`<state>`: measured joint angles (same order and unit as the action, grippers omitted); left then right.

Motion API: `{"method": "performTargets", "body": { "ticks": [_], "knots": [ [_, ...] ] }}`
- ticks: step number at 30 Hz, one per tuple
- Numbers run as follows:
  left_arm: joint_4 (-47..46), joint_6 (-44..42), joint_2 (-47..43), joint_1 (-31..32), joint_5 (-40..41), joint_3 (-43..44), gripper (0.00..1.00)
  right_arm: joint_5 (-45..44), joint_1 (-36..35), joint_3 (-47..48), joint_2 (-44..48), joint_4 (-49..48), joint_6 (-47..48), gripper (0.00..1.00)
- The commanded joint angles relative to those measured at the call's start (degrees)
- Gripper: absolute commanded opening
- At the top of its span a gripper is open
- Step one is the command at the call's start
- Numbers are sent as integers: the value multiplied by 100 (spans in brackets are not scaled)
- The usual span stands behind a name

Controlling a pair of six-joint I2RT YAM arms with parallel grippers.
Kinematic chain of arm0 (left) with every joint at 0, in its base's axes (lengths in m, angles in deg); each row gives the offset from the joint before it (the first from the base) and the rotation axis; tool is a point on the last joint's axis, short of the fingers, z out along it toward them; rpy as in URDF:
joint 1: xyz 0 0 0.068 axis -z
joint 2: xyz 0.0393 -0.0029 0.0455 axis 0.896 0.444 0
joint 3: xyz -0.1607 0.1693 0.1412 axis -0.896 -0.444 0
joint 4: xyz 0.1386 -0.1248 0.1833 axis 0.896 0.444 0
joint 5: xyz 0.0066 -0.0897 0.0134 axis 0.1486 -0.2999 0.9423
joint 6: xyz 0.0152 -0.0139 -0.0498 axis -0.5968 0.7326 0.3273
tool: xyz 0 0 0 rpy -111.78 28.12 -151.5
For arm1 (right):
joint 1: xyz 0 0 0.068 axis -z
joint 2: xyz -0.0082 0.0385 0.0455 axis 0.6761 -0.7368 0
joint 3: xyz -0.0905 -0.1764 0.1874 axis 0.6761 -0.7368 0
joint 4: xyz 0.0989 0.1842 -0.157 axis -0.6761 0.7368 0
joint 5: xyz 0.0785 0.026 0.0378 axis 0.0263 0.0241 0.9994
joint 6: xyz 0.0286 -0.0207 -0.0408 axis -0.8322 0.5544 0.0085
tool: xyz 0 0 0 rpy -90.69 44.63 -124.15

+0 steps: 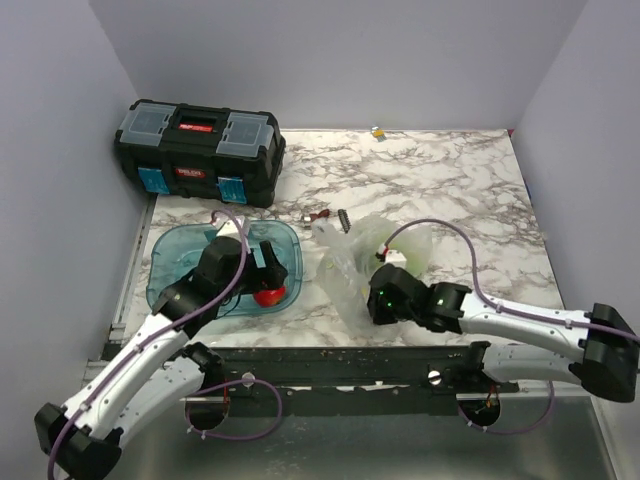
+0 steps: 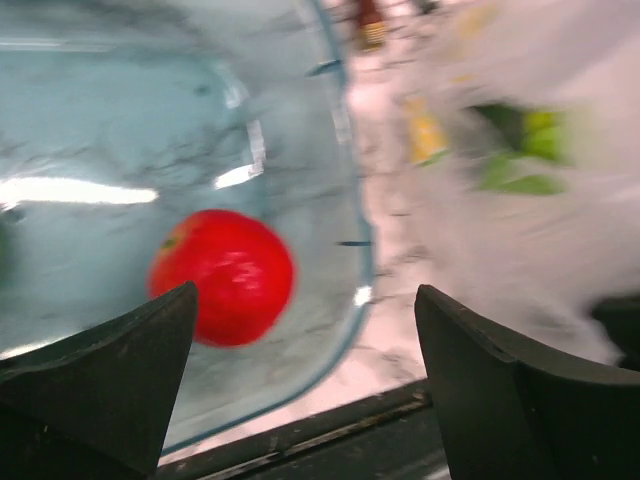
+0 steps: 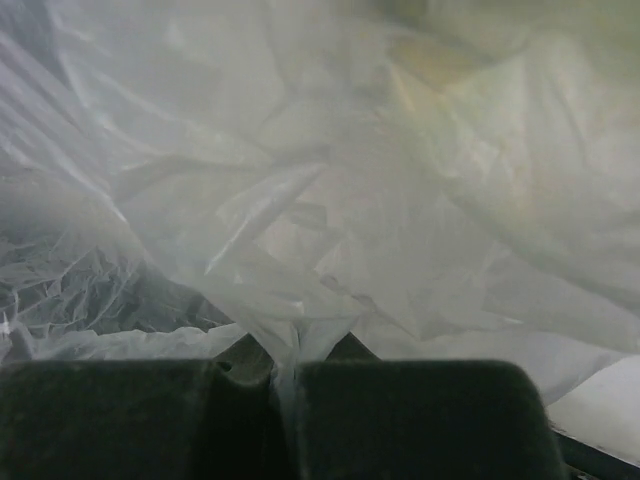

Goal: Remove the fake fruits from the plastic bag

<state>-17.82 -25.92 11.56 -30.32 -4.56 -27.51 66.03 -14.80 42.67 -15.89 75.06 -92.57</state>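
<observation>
here's the table [image 1: 460,180], white marble with grey veins, evenly lit, no hard shadows. a black toolbox [image 1: 200,150] stands on it: grey lid pockets, red handle, blue latches. plain pale grey all round: left wall [image 1: 50,150] just beside the toolbox, back wall [image 1: 340,60] behind it, right wall [image 1: 590,110] well off to its right. a dark rail [image 1: 350,365] runs well in front of the toolbox.

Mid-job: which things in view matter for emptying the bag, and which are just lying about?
Job: clear crinkly plastic bag, pinched by the right end effector; red round plastic fruit in the blue translucent tray.
Lying about: black plastic toolbox; small yellow item at the far edge.
</observation>
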Motion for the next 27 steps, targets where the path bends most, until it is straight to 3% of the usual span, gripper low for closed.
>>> {"method": "performTargets", "body": {
  "ticks": [1,5,9,12,15,21,23,27],
  "knots": [
    [-1208,-141,-919,-10,-1914,-203,88,-632,-796,160,-502,-8,-208,1],
    [-2306,105,-1117,105,-2815,-411,85,-706,-921,-353,-262,-104,-797,1],
    [-2966,141,-639,763,-2981,-402,82,-846,-917,-744,423,-29,-1197,1],
    [-3337,38,-48,1597,-2577,-262,79,-1098,-916,-729,843,359,-1463,2],
    [-3937,188,493,2283,-2224,-268,68,-1389,-919,-634,1120,694,-1611,9],
    [-5710,487,1019,3240,-1511,-1089,61,-1809,-917,-365,1296,1084,-2031,16],
    [-5730,408,1050,3542,-1143,-1225,62,-1839,-913,-321,1274,1084,-2115,18],
    [-5620,453,797,3829,-799,-1425,75,-1839,-919,-145,1134,1084,-2076,28]
  ]
}}
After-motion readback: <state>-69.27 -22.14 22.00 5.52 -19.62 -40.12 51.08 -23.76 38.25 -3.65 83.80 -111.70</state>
